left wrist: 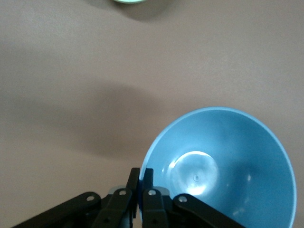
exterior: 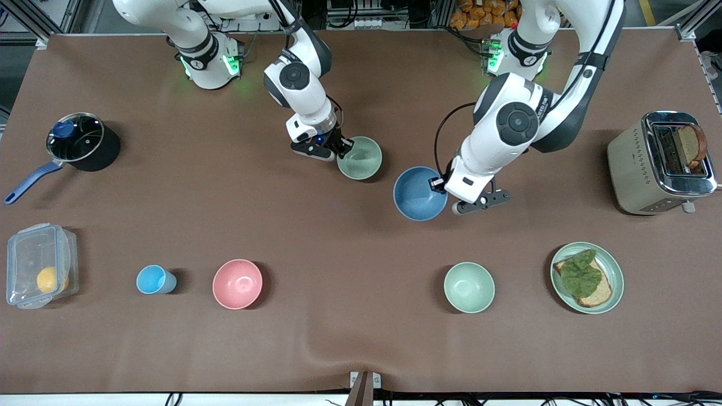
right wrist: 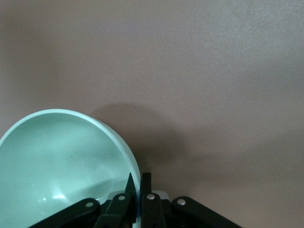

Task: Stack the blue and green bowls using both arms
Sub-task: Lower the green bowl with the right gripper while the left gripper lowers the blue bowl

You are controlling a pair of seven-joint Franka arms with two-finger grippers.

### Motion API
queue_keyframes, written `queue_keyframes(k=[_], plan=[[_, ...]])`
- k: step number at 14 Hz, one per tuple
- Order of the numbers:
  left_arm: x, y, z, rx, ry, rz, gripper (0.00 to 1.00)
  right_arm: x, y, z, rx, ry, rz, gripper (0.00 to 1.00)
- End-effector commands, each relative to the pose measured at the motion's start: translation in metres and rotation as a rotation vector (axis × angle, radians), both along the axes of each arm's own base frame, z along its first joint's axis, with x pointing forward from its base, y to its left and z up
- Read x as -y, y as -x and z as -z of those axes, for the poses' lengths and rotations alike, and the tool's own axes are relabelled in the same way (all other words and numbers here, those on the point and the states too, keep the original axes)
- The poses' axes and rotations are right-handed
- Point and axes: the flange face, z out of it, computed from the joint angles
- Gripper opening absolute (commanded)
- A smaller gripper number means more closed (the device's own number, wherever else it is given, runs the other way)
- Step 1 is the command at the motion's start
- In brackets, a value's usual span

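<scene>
Left wrist view is showing the left end effector [left wrist: 141,178] pinching the rim of the blue bowl [left wrist: 223,166], one finger inside and one outside; the bowl's lower edge is being cut off by the frame. In the front view this end effector [exterior: 439,184] is holding the blue bowl [exterior: 418,194] over the middle of the surface [exterior: 338,338], its fingertips mostly hidden by the wrist. The right end effector [right wrist: 135,183] is pinching the rim of the green bowl [right wrist: 61,166], which is only partly showing there. In the front view the right end effector [exterior: 344,148] is gripping the green bowl [exterior: 361,158] just beside the blue bowl, toward the right arm's end. The blue bowl is off the surface; whether the green bowl is touching it is hard to tell.
</scene>
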Motion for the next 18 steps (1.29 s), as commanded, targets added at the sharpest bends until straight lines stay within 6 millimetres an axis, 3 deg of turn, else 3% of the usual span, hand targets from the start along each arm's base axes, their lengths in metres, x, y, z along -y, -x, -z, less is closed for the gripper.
queue_keyframes(k=[1, 5, 8, 11, 15, 18], plan=[[0.002, 0.013, -0.006, 0.031, 0.01, -0.039, 0.0, -0.006, -0.008, 0.003, 0.014, -0.003, 0.039, 0.96], [0.018, 0.045, 0.008, 0.057, 0.02, -0.033, 0.0, -0.007, -0.023, -0.014, 0.011, -0.009, 0.061, 1.0], [0.038, 0.062, 0.012, 0.049, 0.019, -0.025, 0.0, -0.01, -0.049, -0.06, -0.069, 0.023, 0.101, 1.0], [0.057, 0.079, 0.019, 0.056, -0.002, -0.007, 0.0, 0.025, -0.081, -0.086, -0.096, 0.036, 0.153, 1.0], [0.08, 0.109, 0.037, 0.054, -0.066, 0.004, 0.0, 0.073, -0.12, -0.077, -0.196, -0.047, 0.391, 1.0], [0.096, 0.12, 0.049, 0.042, -0.072, 0.018, 0.0, 0.086, -0.122, -0.041, -0.369, -0.14, 0.605, 1.0]])
